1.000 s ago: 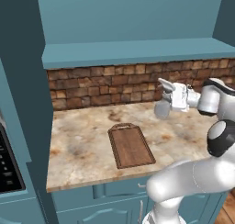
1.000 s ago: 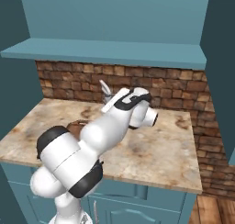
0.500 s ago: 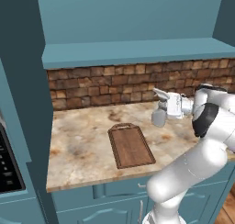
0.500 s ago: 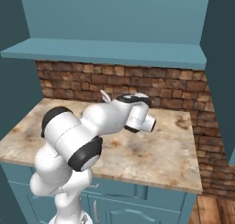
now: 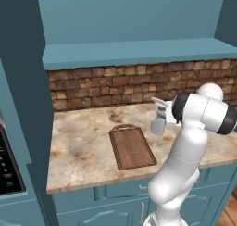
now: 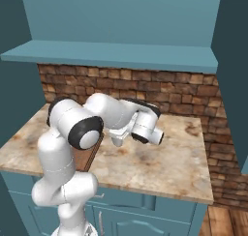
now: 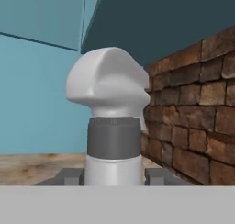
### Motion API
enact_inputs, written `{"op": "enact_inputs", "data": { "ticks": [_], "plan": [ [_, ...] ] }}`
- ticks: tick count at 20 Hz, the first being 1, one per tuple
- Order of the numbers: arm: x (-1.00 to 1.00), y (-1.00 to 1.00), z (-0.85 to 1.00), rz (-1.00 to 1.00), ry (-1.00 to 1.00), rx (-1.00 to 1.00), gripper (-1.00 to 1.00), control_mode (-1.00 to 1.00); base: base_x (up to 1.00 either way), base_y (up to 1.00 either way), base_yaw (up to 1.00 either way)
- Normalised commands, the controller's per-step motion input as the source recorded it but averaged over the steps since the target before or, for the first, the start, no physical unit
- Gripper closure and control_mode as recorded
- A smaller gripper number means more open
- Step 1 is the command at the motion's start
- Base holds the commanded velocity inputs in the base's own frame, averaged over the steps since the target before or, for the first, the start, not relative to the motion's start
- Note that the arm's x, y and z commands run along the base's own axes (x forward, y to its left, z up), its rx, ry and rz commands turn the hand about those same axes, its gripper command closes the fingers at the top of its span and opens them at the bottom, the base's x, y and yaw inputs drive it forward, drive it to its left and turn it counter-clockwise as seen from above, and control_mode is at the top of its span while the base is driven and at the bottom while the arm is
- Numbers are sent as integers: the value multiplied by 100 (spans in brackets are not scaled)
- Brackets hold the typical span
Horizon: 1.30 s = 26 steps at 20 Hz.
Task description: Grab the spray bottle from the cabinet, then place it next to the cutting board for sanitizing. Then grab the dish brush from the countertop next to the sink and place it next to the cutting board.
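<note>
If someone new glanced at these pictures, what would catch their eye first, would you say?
Probably the pale spray bottle, clamped between the gripper fingers and looming large in the hand view. In the left base view it hangs over the marbled counter, right of the dark cutting board, whose handle points toward the brick wall.

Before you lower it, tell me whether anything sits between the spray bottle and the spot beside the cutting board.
Nothing visible does. The hand holds the spray bottle above the counter, just right of the cutting board. The marbled surface between them looks bare.
</note>
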Motion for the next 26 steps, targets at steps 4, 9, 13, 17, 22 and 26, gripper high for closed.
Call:
{"op": "enact_inputs", "data": {
  "ticks": [4, 9, 13, 17, 22, 26],
  "plan": [
    [0, 0, -41, 2, 0, 0, 100, -100, 0, 0, 0],
    [-1, 2, -36, 0, 1, 0, -100, -100, 0, 0, 0],
    [-1, 0, -9, 0, 0, 0, -100, -100, 0, 0, 0],
    [-1, 0, 0, 0, 0, 0, -100, -100, 0, 0, 0],
    [-5, -13, 0, 0, -3, 0, -100, -100, 0, 0, 0],
    [-19, -27, 0, 0, -4, 0, -100, -100, 0, 0, 0]
  ]
}}
